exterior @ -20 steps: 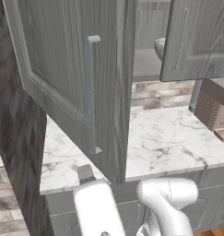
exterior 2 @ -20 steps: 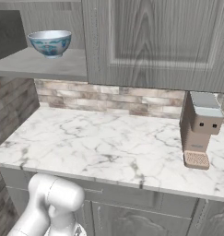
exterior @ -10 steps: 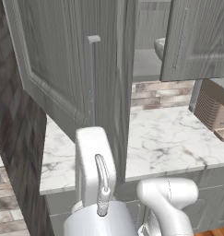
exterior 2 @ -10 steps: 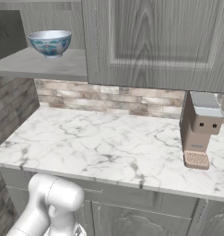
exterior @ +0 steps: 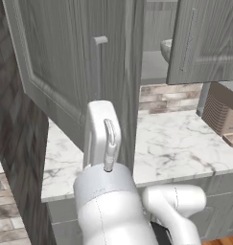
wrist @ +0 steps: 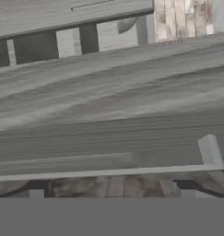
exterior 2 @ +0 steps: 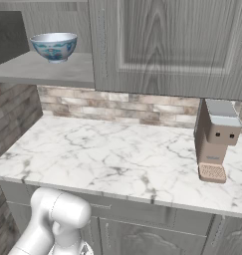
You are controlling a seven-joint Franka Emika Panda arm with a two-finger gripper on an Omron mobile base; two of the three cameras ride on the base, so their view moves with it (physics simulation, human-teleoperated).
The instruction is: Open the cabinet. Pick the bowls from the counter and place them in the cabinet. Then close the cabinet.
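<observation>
the white marble counter (exterior 2: 112, 159), grey-veined and flat, runs under a brown-grey brick backsplash (exterior 2: 117, 107). the grey wood-grain cabinet (exterior: 65, 67) has its left door swung open, and the slim bar handle (wrist: 109, 171) lies straight across, just ahead of the fingers (wrist: 36, 192). the gripper (wrist: 109, 193) stands wide apart and empty. a glossy blue-and-white bowl (exterior 2: 54, 47) sits on the cabinet shelf (exterior 2: 43, 69). a boxy brown coffee machine (exterior 2: 215, 142) stands on the counter.

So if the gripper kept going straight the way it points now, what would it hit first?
Most likely the open cabinet door: its grey panel and bar handle lie straight ahead of the open gripper. How far off, I can't tell.
</observation>
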